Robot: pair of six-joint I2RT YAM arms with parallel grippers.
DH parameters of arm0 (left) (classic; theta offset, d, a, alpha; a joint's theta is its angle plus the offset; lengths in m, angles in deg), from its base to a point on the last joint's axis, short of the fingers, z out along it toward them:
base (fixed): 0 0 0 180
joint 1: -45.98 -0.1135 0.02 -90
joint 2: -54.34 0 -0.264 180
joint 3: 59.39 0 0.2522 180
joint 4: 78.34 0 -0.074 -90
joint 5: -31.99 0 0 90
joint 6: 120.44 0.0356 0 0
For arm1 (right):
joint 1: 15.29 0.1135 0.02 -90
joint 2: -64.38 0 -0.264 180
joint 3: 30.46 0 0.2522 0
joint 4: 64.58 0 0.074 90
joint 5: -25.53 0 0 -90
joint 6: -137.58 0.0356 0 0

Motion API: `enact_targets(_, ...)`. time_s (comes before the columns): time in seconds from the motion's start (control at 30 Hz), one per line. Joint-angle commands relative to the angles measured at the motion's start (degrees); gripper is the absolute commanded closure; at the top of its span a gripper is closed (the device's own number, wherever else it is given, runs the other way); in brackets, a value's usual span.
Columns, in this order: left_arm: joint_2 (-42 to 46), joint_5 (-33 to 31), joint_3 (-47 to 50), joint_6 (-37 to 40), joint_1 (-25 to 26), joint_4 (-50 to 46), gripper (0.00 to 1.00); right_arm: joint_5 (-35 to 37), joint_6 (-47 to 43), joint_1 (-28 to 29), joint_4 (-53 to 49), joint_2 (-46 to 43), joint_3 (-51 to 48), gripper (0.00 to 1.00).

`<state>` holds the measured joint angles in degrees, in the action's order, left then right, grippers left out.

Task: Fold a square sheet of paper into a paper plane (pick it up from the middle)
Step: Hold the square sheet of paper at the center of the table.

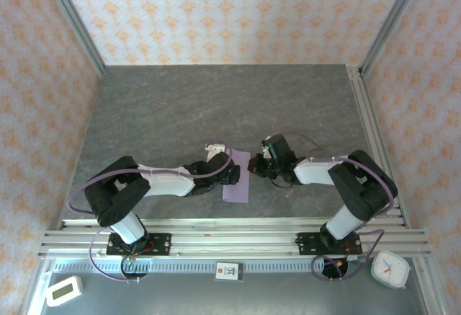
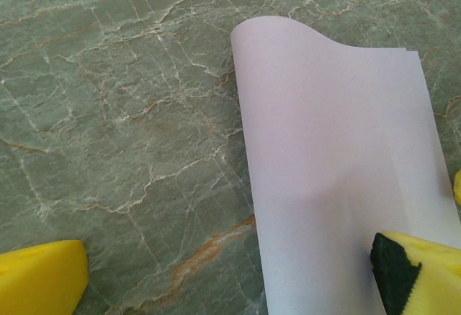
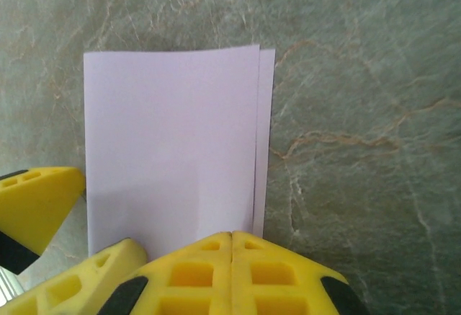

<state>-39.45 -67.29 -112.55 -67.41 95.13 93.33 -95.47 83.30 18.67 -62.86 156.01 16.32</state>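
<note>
Lilac paper (image 1: pixel 236 176) lay folded in half, edges slightly off, on the worktop (image 1: pixel 216 106) between the arms. The left fingers (image 2: pixel 421 272) stood wide, one tip over the sheet, and the right fingers (image 3: pixel 209 264) were pressed shut at its edge. A sideways push from either could slide the loose sheet and skew the crease.

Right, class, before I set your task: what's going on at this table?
Two robot arms are partway through folding a thin pale lilac sheet of paper that lies on a grey marbled table. The sheet is doubled over into a narrow rectangle, with its layers slightly offset and one end curling up. The left gripper is wide open, with one of its fingers over the sheet and the other over bare table. The right gripper is shut at the sheet's near edge. There is no plane shape yet.
</note>
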Motion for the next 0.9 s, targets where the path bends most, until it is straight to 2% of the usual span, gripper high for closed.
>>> enact_targets(0.0, -3.9, 6.9, -0.4, -0.2, 0.0, 4.3, 0.0, 1.1, 0.5, 1.0, 1.3, 0.8, 1.4, 1.0)
enact_targets(0.87, -3.9, 6.7, -0.4, -0.1, 0.0, 4.2, 0.0, 1.7, 1.5, 2.2, 1.3, -1.8, -0.8, 1.0)
